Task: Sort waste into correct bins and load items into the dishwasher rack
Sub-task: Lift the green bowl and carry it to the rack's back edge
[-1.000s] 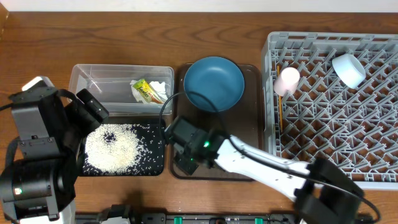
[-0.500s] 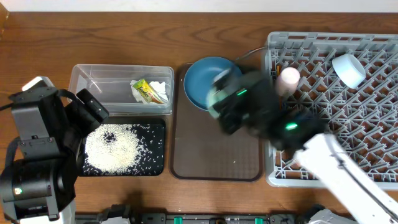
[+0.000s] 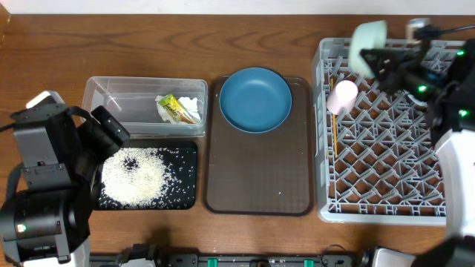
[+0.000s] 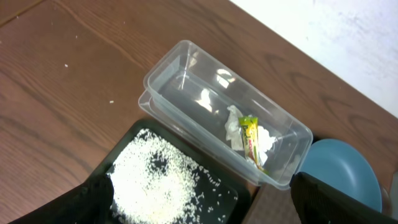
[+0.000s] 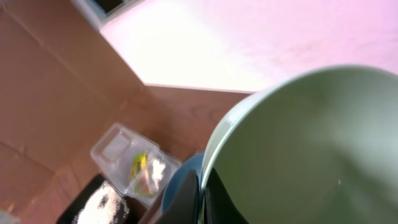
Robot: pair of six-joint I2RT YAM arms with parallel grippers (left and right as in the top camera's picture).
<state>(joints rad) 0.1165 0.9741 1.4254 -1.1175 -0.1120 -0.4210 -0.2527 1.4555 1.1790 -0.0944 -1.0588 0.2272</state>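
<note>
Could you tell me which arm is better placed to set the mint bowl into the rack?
Right. The right gripper holds the mint bowl over the far edge of the dishwasher rack; the left gripper hangs open beside the black tray.

Boxy black left arm (image 3: 52,163) with white shell; black-and-white right arm (image 3: 445,111), green lights, thin cables.
</note>
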